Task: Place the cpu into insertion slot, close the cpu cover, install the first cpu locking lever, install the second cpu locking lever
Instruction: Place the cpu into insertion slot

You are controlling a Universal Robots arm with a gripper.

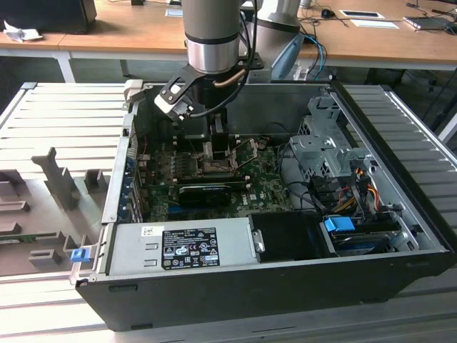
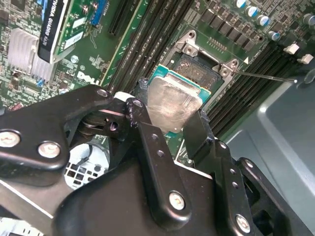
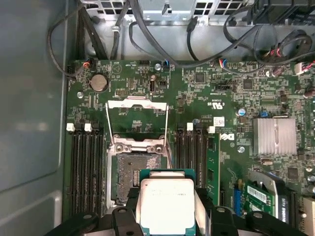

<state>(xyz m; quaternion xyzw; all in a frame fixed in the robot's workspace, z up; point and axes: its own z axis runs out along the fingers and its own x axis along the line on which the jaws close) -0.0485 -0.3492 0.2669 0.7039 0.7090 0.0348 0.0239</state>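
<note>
cpu is pinched between the two black fingers of my end effector, which is closed on opposite edges of the chip. Its pale metal face is turned toward both wrist cameras. In both wrist views I see it hanging over one side of the insertion slot and overlapping it, with part of the dark pin field exposed beyond the chip. I can't tell whether it touches the socket.

The cpu cover is swung open off the slot's far side, and two thin wire levers are unlatched, running along its two sides. Memory slots flank the socket on the green motherboard.

In the exterior view my arm reaches down into the open computer case, which lies on the ribbed counter. The end effector is low over the board, just past the graphics card.
</note>
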